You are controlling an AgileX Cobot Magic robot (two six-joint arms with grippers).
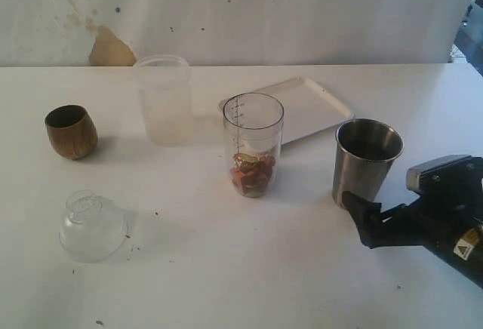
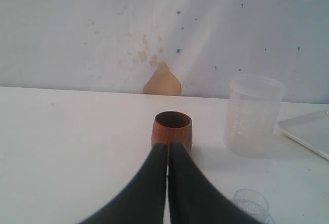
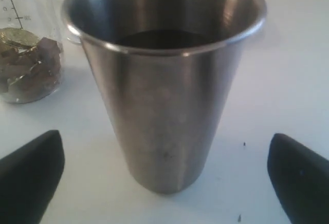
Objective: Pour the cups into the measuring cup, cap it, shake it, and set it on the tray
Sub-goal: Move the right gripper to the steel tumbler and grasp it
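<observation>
The steel tumbler [image 1: 367,161] stands upright on the white table, right of the measuring cup [image 1: 253,144], which holds brown pieces at its bottom. My right gripper [image 1: 361,210] is low beside the tumbler's base. In the right wrist view the tumbler [image 3: 164,90] stands between the two black fingertips [image 3: 36,167] without touching them, so the right gripper [image 3: 164,142] is open. The measuring cup [image 3: 25,54] shows beside the tumbler. The wooden cup [image 1: 71,131] stands at the left. My left gripper [image 2: 168,149] is shut and empty, high above the table. The white tray [image 1: 306,106] lies behind the measuring cup.
A frosted translucent cup [image 1: 163,99] stands at the back between the wooden cup and the tray. A clear domed cap [image 1: 92,225] lies at the front left. The left arm is out of the exterior view. A stained white wall runs behind the table.
</observation>
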